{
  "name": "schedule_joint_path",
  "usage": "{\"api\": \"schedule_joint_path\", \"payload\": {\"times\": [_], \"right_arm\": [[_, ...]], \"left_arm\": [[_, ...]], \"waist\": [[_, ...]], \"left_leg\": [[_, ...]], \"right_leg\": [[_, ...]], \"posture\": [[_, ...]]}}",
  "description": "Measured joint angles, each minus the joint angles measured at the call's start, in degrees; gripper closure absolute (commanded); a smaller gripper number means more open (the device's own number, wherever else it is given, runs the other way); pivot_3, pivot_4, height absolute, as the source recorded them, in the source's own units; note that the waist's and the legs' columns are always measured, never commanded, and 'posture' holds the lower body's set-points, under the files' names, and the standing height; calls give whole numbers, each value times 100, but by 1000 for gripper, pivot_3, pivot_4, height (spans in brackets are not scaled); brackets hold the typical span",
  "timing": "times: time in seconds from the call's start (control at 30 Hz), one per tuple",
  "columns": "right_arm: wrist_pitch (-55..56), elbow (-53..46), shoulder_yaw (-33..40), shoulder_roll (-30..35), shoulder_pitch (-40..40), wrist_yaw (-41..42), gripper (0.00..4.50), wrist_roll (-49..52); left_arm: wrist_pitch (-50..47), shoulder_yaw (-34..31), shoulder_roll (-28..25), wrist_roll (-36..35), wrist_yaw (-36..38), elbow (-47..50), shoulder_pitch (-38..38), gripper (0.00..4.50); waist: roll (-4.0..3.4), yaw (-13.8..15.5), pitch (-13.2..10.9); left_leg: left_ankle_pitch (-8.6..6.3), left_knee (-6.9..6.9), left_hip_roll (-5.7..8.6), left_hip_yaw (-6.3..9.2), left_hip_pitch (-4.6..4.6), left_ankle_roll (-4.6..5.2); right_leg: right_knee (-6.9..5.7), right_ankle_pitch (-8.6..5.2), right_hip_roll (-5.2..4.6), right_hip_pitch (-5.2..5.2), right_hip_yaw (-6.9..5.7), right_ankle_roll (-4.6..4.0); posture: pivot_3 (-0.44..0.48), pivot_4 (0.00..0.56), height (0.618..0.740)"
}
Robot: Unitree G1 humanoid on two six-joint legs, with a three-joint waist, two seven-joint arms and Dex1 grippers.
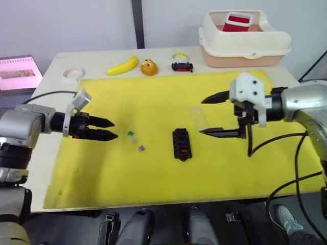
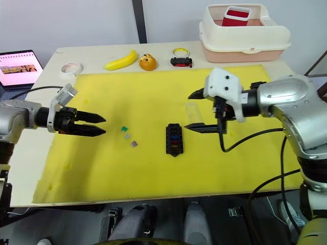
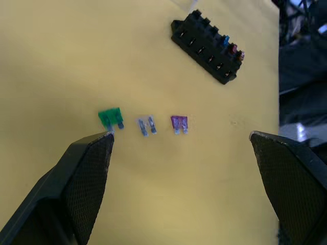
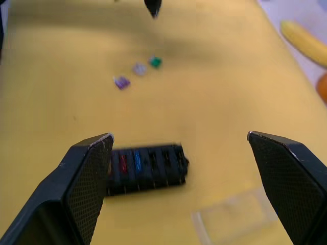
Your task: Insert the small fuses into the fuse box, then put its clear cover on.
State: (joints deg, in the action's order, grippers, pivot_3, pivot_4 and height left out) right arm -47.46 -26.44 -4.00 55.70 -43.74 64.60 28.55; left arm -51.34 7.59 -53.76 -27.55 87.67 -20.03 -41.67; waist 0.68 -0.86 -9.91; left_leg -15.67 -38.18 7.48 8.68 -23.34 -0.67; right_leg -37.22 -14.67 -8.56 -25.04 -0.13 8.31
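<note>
My left gripper point(image 1: 108, 128) hangs low over the yellow mat point(image 1: 153, 173) with its two black fingers point(image 3: 87, 168) spread wide and nothing between them. Just ahead of its tips lie three loose small fuses in a short row: the green fuse point(image 3: 111, 118) nearest one fingertip, the grey fuse point(image 3: 146, 125) beside it, and the purple fuse point(image 3: 179, 123) next along. All three lie flat on the mat, apart from each other and apart from the gripper. Further out beyond them, well clear, sits the fuse box point(image 1: 181, 144), a black slotted block lying flat; I can see blue, red and orange fuses already seated in the slots toward one end, with the other slots looking dark.

My right gripper point(image 1: 209, 116) hovers on the other side of the fuse box, fingers point(image 4: 84, 178) also wide apart and holding nothing. The fuse box lies just in front of it. The clear cover point(image 1: 200, 118) lies flat on the mat between the right gripper's fingertips as seen from the head camera, just beside the fuse box and not on it.

Along the far edge of the desk point(image 1: 97, 58), well away from both grippers, I see a banana point(image 1: 123, 66), a small orange toy point(image 1: 148, 67), a black-and-red toy car point(image 1: 182, 66), a tape roll point(image 1: 73, 74) and a cream tub point(image 1: 245, 43).
</note>
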Motion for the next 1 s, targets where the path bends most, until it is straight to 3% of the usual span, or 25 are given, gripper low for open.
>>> {"api": "schedule_joint_path", "payload": {"times": [0.4,0.6,0.8,1.0], "right_arm": [[-227,-428,-262,-59,-138,-183,36,201],[-210,-347,-414,-62,-207,-181,36,154],[-210,-345,-458,-68,-207,-180,36,154],[-210,-347,-494,-80,-210,-174,36,152]], "left_arm": [[-1843,-48,230,-452,-309,-162,-81,0],[-3229,-540,220,-1272,-748,752,572,0],[-3320,-860,517,-1438,-1409,787,754,0],[-2870,-922,785,-1247,-1791,-310,-19,0]], "waist": [[1,-6,1],[1,-36,1],[5,31,4],[7,14,5]], "left_leg": [[0,-3,1,0,-1,0],[0,2,-2,0,0,0],[1,-6,2,-1,-1,-2],[1,-6,3,-2,-1,-2]], "right_leg": [[-4,0,0,-2,0,0],[-10,0,1,-11,4,0],[-10,1,-3,-4,4,-1],[-11,1,-3,-6,4,-1]], "posture": [[0,150,740],[0,150,740],[0,150,740],[0,150,740]]}}
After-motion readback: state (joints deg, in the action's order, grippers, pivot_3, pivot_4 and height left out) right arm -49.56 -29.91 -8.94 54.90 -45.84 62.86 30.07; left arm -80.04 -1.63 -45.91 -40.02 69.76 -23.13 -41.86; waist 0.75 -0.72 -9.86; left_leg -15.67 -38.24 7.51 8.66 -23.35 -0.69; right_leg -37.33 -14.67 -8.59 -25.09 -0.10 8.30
